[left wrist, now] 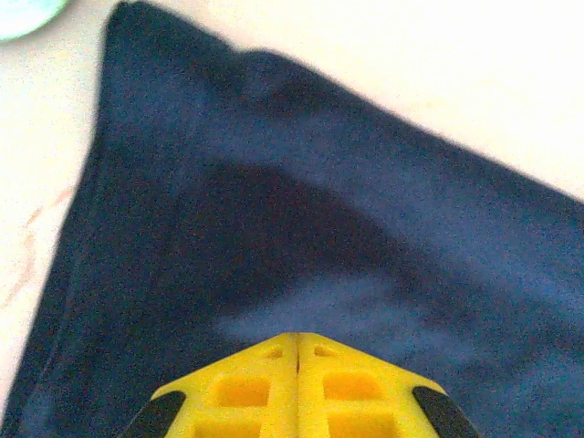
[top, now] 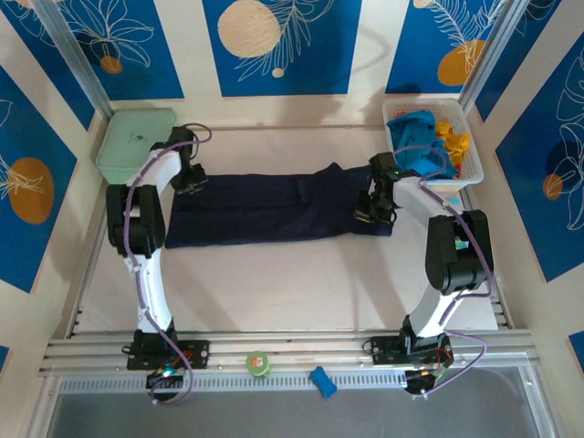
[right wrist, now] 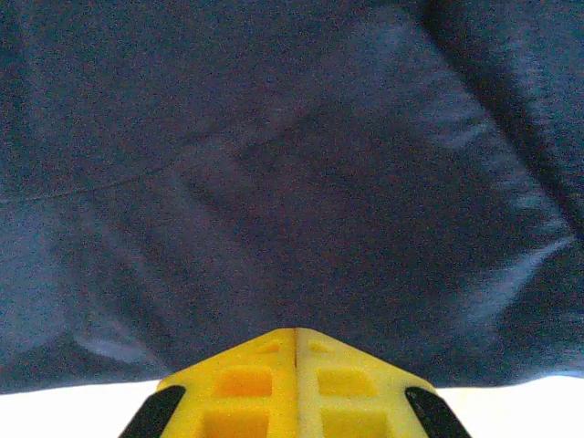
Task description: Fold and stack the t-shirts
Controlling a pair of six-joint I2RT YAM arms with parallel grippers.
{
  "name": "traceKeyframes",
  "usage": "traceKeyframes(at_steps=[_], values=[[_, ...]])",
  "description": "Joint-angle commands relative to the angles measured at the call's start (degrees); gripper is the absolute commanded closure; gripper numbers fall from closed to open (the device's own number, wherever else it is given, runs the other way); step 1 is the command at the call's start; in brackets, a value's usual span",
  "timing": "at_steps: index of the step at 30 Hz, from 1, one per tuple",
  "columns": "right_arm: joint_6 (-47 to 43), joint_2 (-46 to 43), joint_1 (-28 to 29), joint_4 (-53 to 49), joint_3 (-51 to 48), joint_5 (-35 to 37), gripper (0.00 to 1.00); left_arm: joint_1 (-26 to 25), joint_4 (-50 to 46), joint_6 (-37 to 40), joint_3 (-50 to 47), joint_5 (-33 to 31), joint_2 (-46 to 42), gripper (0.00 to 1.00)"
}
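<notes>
**At mid-table: one shirt part-folded, two waiting in the basket**

Across the middle of the table (top: 274,292), the navy t-shirt (top: 274,210) is lying as a long, narrow band, which suggests its first lengthwise fold is done. The left gripper (top: 190,178) is moving at the band's far left corner, just beside the mint-green box (top: 137,144). The right gripper (top: 365,212) is moving over the right end. Both are showing their yellow fingers closed tight, tip to tip, over the dark cloth. Whether either is pinching a layer, I cannot tell.

The turquoise t-shirt (top: 415,137) and the orange-yellow t-shirt (top: 453,139) are lying crumpled in the white mesh basket (top: 474,173), untouched. No stack is forming yet. The navy shirt is probably waiting for its crosswise fold, so most of the job is remaining.
</notes>
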Motion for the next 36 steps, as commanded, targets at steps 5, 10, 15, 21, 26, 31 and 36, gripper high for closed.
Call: traceKeyframes(at_steps=[5, 10, 15, 21, 26, 31, 36], values=[[-2.60, 11.75, -1.52, -1.53, 8.43, 0.34, 1.00, -1.16, -4.77, 0.99, -0.87, -3.34, 3.75, 0.92], [-3.16, 20.75, -1.57, -3.77, 17.62, -1.40, 1.00, -1.91, -3.07, -0.82, -10.86, -4.15, -1.29, 0.92], [-5.41, 31.30, -1.65, -8.91, 32.91, -2.87, 1.00, -3.22, 0.09, -2.73, -24.74, -4.17, -10.14, 0.92], [-8.70, 47.77, -1.72, -20.17, 61.56, -4.63, 1.00, -8.30, 2.61, -6.56, -40.79, -0.88, -23.23, 0.92], [-7.24, 63.41, -1.91, -28.07, 90.28, -8.69, 1.00, -15.18, 3.48, -13.09, -51.94, 1.99, -32.64, 0.92], [-0.72, 62.03, -3.49, -16.23, 84.37, -17.65, 1.00, -21.21, 6.44, -20.20, -59.74, 6.88, -40.34, 0.91], [-0.71, 60.39, -3.75, -15.55, 88.78, -22.82, 1.00, -27.01, 6.62, -23.97, -60.81, 9.34, -45.88, 0.91]])
